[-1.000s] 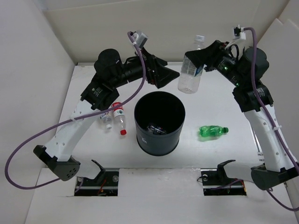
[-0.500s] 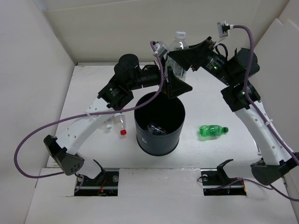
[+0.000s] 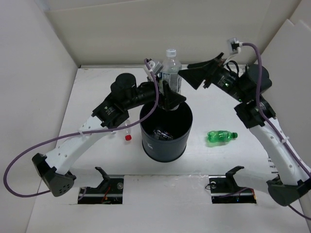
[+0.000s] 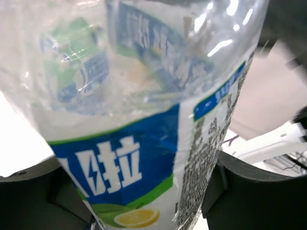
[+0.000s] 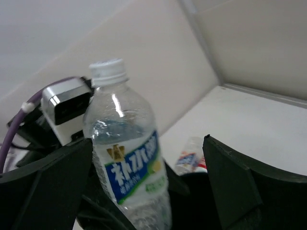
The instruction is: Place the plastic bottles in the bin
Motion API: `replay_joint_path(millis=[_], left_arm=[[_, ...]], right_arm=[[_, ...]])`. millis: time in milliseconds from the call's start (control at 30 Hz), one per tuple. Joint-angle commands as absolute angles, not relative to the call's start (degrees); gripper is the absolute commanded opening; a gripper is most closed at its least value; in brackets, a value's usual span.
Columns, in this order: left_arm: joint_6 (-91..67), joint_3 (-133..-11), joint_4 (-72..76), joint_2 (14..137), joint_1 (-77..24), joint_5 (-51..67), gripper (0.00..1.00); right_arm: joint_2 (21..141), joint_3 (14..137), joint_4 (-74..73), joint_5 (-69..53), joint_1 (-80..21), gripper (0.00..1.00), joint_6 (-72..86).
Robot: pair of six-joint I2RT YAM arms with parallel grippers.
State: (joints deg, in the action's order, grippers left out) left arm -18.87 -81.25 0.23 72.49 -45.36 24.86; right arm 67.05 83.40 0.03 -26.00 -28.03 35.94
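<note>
- White walls (image 3: 121,34) close in a white table (image 3: 218,107) on three sides, and the black bin (image 3: 165,141) stands upright near its middle, a small white mark low on its near side.
- Clear bottle with the blue label (image 3: 171,73): upright, white cap on top, raised in the air above the bin's far rim.
- Left gripper (image 3: 170,93): clamped on the lower body of that bottle. In the left wrist view its dark fingers (image 4: 29,196) press in from both sides of the label.
- Right gripper (image 3: 188,77): jaws spread wide, just to the right of the same bottle. From the right wrist view the bottle sits between its fingers (image 5: 240,191) with a gap on each side, so it grips nothing.
- Green bottle (image 3: 222,136): lying on its side on the table, right of the bin and apart from it.
- Red-capped bottle (image 3: 127,133): lying on the table left of the bin, mostly hidden under the left arm, cap towards the near edge.
- Purple cable (image 3: 29,160): loops out from the left arm over the table's left side.
</note>
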Motion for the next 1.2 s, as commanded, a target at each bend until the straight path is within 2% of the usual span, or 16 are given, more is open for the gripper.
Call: replay_joint_path(millis=[0,33,133,200,267,333,667,800,1033,1167], left_arm=[[-17.8,-75.0,5.5,64.8,-45.2,22.4,0.13],[-18.6,-73.0,6.3,63.8,-45.2,21.9,0.13],[-19.9,-66.5,8.3,60.5,-45.2,21.4,0.13],[-20.0,-63.7,8.9,59.4,-45.2,20.7,0.38],[-20.0,-63.2,8.9,58.8,-45.2,20.7,0.55],[-20.5,-63.2,8.4,58.8,-45.2,21.3,1.00],[-21.5,-64.2,4.4,58.6,-45.2,21.8,1.00],[-21.5,-66.7,-0.2,57.2,-45.2,16.2,1.00],[-22.1,-70.8,-10.4,52.4,-45.2,-3.0,1.00],[-22.7,-74.0,-14.7,51.7,-45.2,-3.9,1.00]], right_arm=[[60.7,81.5,-10.3,-12.3,-24.5,1.00,28.8],[59.6,81.5,-15.8,-6.1,-24.5,1.00,26.8],[55.7,77.9,-21.3,2.4,-24.5,1.00,25.5],[52.8,74.6,-24.9,5.8,-24.5,1.00,24.0],[50.9,72.5,-28.6,10.4,-24.5,1.00,24.0],[48.1,69.4,-30.9,12.7,-24.5,1.00,24.0],[44.3,60.3,-42.0,20.6,-24.0,1.00,37.2],[43.8,59.8,-47.0,24.2,-24.0,1.00,45.8],[43.2,57.3,-61.2,30.8,-24.0,1.00,69.5],[42.5,51.7,-61.3,32.5,-23.5,1.00,78.8]])
